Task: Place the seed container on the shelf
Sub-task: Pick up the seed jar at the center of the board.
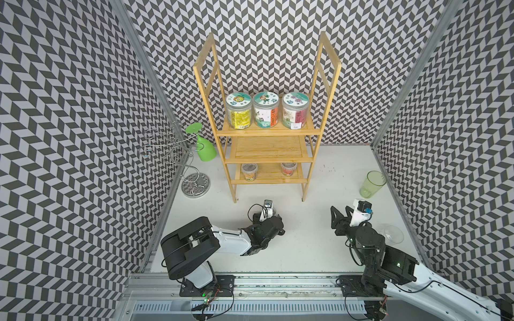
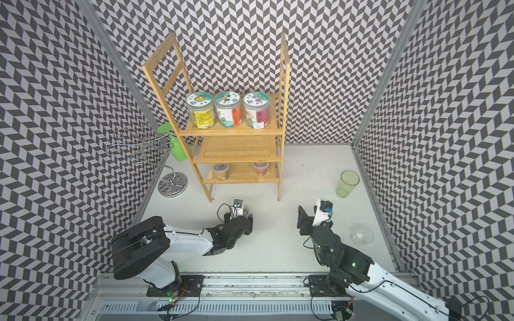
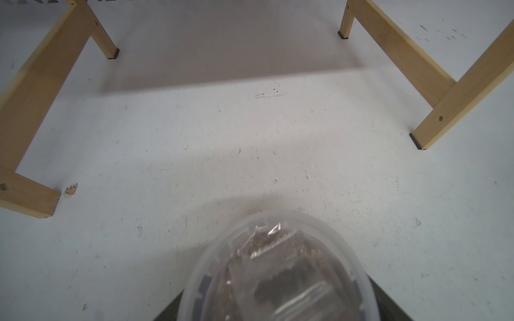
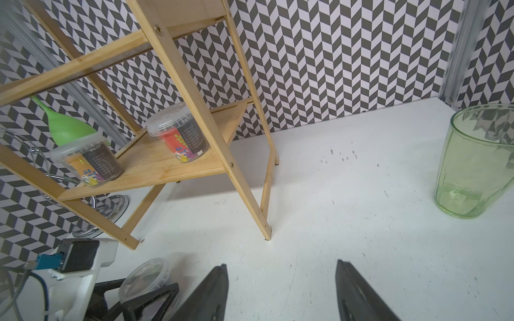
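Plainly, the right gripper (image 4: pixel 281 278) has its two dark fingers (image 4: pixel 211 294) well apart over the white table (image 4: pixel 347 216), holding and touching nothing. The left gripper (image 1: pixel 274 215) reaches low toward the shelf (image 1: pixel 267 130), and its black fingers (image 4: pixel 158 297) flank the seed container (image 4: pixel 144 273). Whether they press on the tub or stand just off its sides cannot be told.

On the shelf's top tier three large jars (image 1: pixel 267 111) stand in a row, and two small tubs (image 1: pixel 249 171) sit apart on the bottom tier. Beside the shelf on the robot's left is a wire stand (image 1: pixel 194 184) with a green goblet (image 1: pixel 204 150) hanging upside down from it. A green tumbler (image 1: pixel 371 183) stands upright near the right wall, and a clear glass (image 1: pixel 393 234) sits just beside the right arm. Open table lies between the container and the shelf's front legs (image 3: pixel 425 139).

The seed container (image 3: pixel 278 266), a clear lidded tub, stands on the table just before the shelf, between the left gripper's fingers and well apart from the right gripper's.
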You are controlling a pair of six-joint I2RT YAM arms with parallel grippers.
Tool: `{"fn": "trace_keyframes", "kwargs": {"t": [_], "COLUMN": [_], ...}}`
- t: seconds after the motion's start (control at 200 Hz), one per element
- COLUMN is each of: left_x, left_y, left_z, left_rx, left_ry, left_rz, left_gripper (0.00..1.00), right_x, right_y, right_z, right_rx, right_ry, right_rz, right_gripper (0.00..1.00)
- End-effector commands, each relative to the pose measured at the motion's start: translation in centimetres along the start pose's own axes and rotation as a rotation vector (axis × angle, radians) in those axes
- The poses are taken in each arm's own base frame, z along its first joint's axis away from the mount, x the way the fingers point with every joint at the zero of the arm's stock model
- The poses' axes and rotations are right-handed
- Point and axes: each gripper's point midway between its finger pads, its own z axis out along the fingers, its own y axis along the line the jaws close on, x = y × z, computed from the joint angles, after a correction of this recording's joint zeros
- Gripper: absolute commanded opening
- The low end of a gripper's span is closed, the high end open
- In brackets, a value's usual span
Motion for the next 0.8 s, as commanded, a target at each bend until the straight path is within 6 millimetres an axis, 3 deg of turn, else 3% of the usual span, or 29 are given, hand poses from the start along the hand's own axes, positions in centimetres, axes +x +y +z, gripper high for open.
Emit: {"fn": "trace_keyframes", "kwargs": {"t": [0.0, 0.356, 0.796], "left_x": [0.4, 0.4, -1.5], "left_y": [0.2, 0.0, 0.8], "left_z": [0.2, 0.3, -2.1], "left_rx": [-0.021, -0.017, 0.001], "left_ry": [0.006, 0.008, -0.002], "left_rz": [0.014, 0.021, 0.014], "left_gripper": [0.83, 0.76, 0.63], "right_x": [-0.5, -0.5, -0.5], "right_y": [0.3, 0.2, 0.2], "right_z": [0.1, 0.2, 0.2], "right_rx": [-0.011, -0.008, -0.004], "right_ry": [-0.02, -0.022, -0.023], "right_rz": [0.034, 0.033, 0.036], "right_gripper": [0.64, 0.64, 0.64]}}
